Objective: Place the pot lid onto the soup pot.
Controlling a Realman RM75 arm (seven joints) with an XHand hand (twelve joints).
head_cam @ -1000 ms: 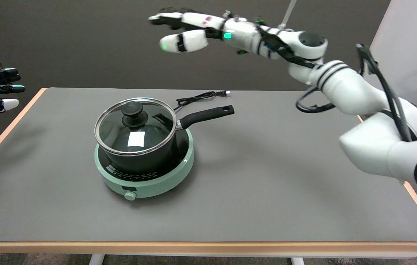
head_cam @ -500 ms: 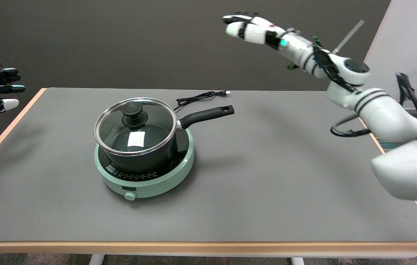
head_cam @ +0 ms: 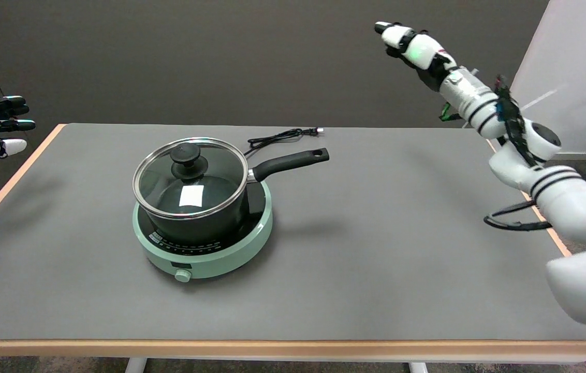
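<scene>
Right hand (head_cam: 417, 49) withdrawn rightward, empty, fingers extended; pot lid (head_cam: 190, 176) on soup pot (head_cam: 220, 220), well apart.

1. A mint-green round cooker (head_cam: 210, 259), knob at its front, stands on a grey-topped table (head_cam: 376, 248).
2. A black power cord (head_cam: 280, 137) lies coiled behind it.
3. A white panel (head_cam: 577, 62) stands far right.
</scene>
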